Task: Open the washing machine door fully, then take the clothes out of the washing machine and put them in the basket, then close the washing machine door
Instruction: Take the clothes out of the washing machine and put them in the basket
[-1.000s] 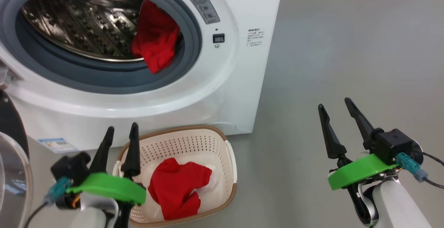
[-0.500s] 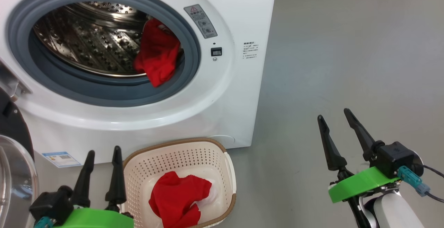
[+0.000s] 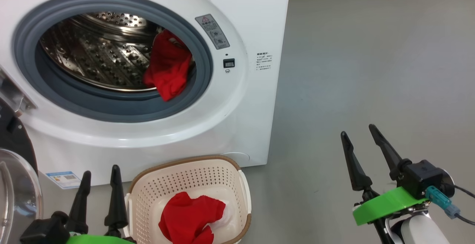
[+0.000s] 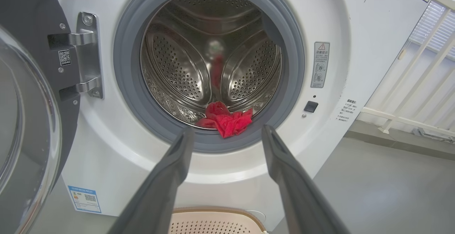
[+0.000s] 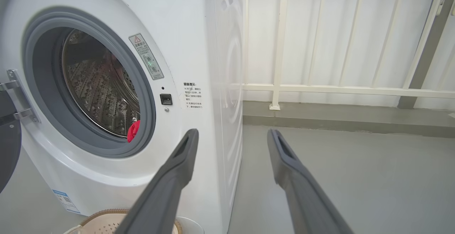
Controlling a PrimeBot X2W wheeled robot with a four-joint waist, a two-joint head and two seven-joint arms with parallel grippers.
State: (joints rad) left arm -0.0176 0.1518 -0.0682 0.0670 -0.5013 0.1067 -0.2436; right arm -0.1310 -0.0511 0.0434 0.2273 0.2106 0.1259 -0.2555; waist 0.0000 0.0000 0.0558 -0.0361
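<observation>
The washing machine (image 3: 245, 125) filled the upper left of the head view, its round opening uncovered and its grey rubber ring (image 3: 111, 106) framing the perforated steel drum (image 3: 92, 58). The washing machine door (image 3: 16, 192) stood swung open at the lower left edge of that frame, its glass bowl partly cut off. In the left wrist view it hung from a metal hinge (image 4: 87, 54) at the left of the opening. A red garment (image 3: 167, 68) lay at the right side of the drum mouth, its lower end draped over the inner lip of the ring. The basket (image 3: 207, 162) sat on the grey floor (image 3: 371, 69) at the bottom centre, just in front of the machine, with a second red garment (image 3: 189, 218) inside it against something white. The left gripper (image 3: 101, 170) rose from the bottom left corner, just left of the basket, its two dark fingers apart with nothing between them. The right gripper (image 3: 357, 131) was at the lower right over bare floor, well apart from the machine, its fingers likewise spread and empty.
</observation>
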